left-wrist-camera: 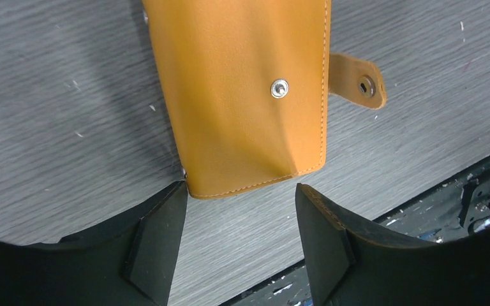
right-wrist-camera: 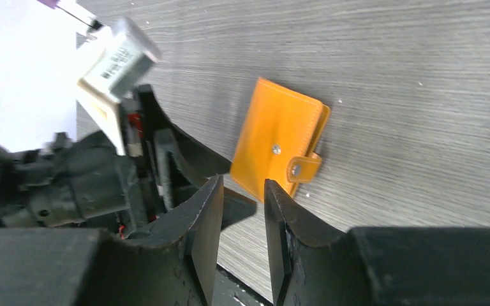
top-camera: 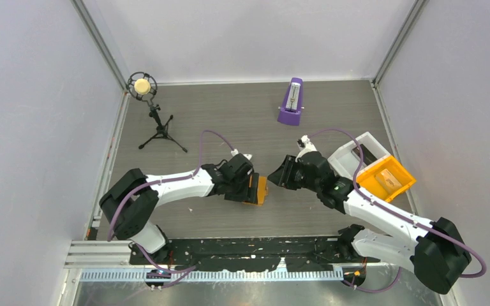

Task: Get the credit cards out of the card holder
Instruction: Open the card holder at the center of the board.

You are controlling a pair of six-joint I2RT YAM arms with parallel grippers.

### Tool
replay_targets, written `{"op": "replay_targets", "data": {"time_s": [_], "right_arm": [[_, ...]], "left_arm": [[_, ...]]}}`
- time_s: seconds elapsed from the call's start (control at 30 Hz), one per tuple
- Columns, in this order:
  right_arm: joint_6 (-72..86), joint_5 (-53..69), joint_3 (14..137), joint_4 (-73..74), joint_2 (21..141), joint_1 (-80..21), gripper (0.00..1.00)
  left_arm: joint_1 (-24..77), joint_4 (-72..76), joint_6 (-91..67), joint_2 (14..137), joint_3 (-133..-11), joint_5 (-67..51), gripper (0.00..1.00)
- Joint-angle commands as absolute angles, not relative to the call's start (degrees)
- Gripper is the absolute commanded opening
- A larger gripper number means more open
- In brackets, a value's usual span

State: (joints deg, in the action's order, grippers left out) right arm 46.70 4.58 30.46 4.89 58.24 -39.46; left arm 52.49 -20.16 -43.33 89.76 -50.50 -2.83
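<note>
Grey wood-grain tabletop point(top-camera: 242, 115), pale walls all round, with both arms at the orange card holder point(top-camera: 261, 189).
It lies flat and folded shut around the middle, a bit toward the near edge, snap tab point(left-wrist-camera: 359, 83) hanging loose off to the side. The left gripper point(left-wrist-camera: 241, 191) is spread wide, fingertips either side of one short end of the holder, not clamped on it. The right gripper point(right-wrist-camera: 243, 188) hovers just beside it – jaws cracked apart a little, nothing between them. Purple metronome point(top-camera: 291, 102) by the far edge, mic stand point(top-camera: 159, 124) in the far left corner – white bin point(top-camera: 344, 156) and orange bin point(top-camera: 373, 182) along the right edge.
</note>
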Motion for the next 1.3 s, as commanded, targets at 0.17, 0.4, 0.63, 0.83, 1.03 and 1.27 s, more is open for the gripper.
{"op": "replay_targets", "data": {"time_s": [0.17,0.4,0.63,0.83,1.03,1.27], "right_arm": [[43.60,-1.40,35.31,2.54,65.32,-41.53,0.47],[42.53,-0.82,34.34,-3.69,73.28,-42.28,0.63],[42.57,-2.34,34.40,-5.45,78.67,-42.96,0.59],[43.27,-4.04,32.00,-6.42,78.45,-42.89,0.25],[42.83,-1.14,30.66,-10.66,74.49,-42.97,0.05],[43.51,7.41,32.31,-13.33,69.40,-42.97,0.05]], "left_arm": [[52.73,-12.73,-47.08,86.47,-47.33,-6.32,0.64],[52.38,-14.22,-47.67,82.86,-45.46,-2.29,0.66],[52.38,-15.08,-47.81,82.43,-45.57,-1.19,0.67],[52.31,-18.24,-46.95,82.16,-47.61,1.40,0.68],[51.55,-21.44,-46.00,82.37,-51.19,0.70,0.71],[47.27,-20.80,-46.01,77.49,-49.87,-3.99,0.74]]}}
